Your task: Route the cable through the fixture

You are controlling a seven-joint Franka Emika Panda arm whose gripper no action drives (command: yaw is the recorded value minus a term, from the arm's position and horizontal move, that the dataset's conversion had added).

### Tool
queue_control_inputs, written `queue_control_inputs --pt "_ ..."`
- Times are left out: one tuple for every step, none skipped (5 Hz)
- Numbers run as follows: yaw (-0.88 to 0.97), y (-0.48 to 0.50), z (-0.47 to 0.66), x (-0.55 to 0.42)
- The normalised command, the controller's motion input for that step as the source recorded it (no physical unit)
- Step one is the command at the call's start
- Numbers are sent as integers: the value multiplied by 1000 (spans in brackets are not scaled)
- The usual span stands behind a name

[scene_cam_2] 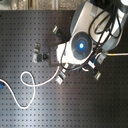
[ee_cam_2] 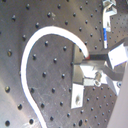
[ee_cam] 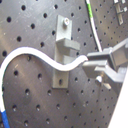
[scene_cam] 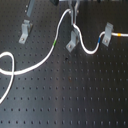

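First wrist view is showing the grey metal hand (ee_cam: pixel 100 67) closing its fingers on the long thin white cable (ee_cam: pixel 47 57), which is crossing the grey metal bracket fixture (ee_cam: pixel 64 50) on the black perforated surface (ee_cam: pixel 30 30).

The counter (scene_cam: pixel 45 95) is a matt black perforated metal board. Three small brackets, like the middle bracket (scene_cam: pixel 72 42), look like dull grey metal. The cable (scene_cam: pixel 40 62) is smooth, white, slightly glossy plastic. The fingers (ee_cam: pixel 102 60) look matt grey.

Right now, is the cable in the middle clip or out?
In: the cable passes through the middle clip in the first exterior view, held by the tool.
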Motion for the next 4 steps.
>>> queue_control_inputs --pt "0 -11 0 1" --pt "20 -11 -13 1" --pt "334 -9 -165 47" --pt "471 -23 -167 20"
